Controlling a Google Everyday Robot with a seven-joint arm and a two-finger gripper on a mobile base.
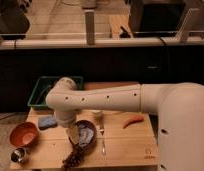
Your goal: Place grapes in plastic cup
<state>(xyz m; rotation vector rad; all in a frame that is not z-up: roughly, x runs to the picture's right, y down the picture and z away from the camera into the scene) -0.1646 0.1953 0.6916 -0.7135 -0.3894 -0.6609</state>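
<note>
The grapes, a dark reddish-purple bunch, are at the front edge of the wooden table. My gripper points down from the white arm, just above the grapes and in front of a dark round bowl. I cannot tell whether it touches the bunch. A small pale cup-like thing, possibly the plastic cup, shows behind the bowl, partly hidden under the arm.
A fork lies right of the dark bowl. An orange carrot-like piece lies at the right. An orange bowl, a blue sponge and a metal cup are at the left. A green tray stands behind.
</note>
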